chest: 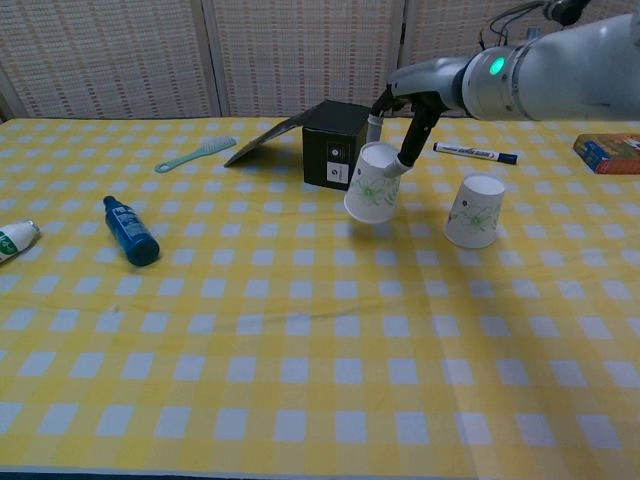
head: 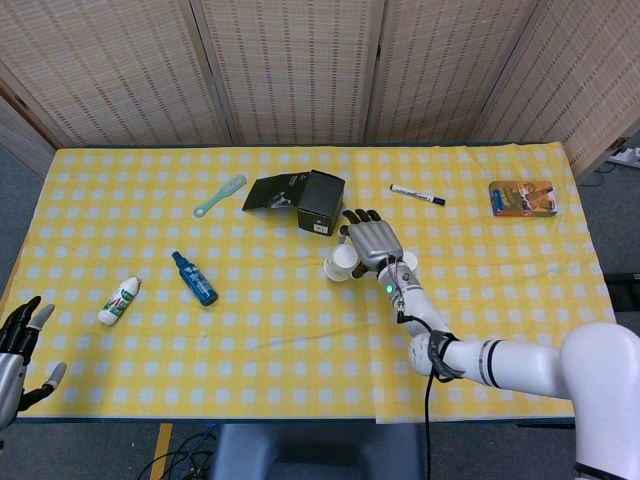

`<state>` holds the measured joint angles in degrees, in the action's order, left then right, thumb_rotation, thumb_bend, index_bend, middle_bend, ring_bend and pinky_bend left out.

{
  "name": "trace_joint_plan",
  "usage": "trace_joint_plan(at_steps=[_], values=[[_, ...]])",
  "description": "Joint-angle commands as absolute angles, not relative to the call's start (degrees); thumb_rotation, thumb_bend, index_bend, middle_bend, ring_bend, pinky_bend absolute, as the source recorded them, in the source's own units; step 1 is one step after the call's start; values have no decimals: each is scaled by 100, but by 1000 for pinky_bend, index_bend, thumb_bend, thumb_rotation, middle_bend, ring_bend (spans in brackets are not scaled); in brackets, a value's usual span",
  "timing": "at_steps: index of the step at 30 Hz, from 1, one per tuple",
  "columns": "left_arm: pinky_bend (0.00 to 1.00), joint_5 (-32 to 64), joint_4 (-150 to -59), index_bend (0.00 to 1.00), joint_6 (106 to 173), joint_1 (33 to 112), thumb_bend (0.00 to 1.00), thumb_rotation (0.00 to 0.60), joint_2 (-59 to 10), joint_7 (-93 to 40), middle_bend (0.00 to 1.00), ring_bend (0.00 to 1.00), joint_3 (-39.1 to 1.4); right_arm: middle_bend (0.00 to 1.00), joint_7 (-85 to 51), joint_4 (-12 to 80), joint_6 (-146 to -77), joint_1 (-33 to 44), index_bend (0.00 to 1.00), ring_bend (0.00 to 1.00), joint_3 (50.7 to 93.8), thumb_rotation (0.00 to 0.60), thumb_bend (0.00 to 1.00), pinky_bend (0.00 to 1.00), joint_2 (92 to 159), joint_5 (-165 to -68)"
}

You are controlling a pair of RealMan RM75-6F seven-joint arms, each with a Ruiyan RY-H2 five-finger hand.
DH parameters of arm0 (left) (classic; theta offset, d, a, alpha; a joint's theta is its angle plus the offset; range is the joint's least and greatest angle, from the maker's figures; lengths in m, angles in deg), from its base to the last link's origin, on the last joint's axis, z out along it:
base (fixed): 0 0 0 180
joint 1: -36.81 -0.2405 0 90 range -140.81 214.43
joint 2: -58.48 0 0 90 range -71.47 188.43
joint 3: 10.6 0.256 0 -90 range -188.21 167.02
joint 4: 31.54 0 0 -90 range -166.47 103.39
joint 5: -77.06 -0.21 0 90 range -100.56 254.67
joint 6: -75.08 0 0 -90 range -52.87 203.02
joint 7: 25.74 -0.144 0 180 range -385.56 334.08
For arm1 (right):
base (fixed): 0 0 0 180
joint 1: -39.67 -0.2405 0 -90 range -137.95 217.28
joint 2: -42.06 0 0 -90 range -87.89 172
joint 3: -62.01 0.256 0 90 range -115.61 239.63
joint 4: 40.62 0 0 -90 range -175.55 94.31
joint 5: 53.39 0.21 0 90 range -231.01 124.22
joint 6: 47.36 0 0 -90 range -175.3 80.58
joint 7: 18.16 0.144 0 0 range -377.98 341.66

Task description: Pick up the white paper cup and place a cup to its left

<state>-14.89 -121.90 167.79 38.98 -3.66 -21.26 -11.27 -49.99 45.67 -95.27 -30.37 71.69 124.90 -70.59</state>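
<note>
The right robot hand (chest: 400, 130) pinches an upside-down cup (chest: 372, 184), tilted, base toward the table's (chest: 300, 330) far edge, near a black box (chest: 337, 144). A second inverted cup (chest: 476, 210) stands beside it. The left robot hand (head: 15, 345) hangs spread, holding nothing, off the near-left corner.

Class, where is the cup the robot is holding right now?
In the chest view, the held cup is in the right hand, between the black box and the other cup.

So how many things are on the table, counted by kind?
Cups: 2
Bottles: 2
Box: 1
Brush: 1
Marker: 1
Packet: 1
Total: 8
</note>
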Motion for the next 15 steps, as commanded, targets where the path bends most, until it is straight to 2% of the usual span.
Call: trace_joint_plan(at_steps=[1,15], values=[[237,-1527,-12185,0,16821,3879,337,600,-340,-2080,0,0,-1122,55,-5204,4285,-9450,-3213,391,0,7108,600,251,0,12773,-6875],[238,-1606,-12162,0,16898,3848,337,600,-318,-1993,0,0,-1120,49,-5841,3915,-9604,-3366,391,0,6927,600,256,0,13205,-6422]])
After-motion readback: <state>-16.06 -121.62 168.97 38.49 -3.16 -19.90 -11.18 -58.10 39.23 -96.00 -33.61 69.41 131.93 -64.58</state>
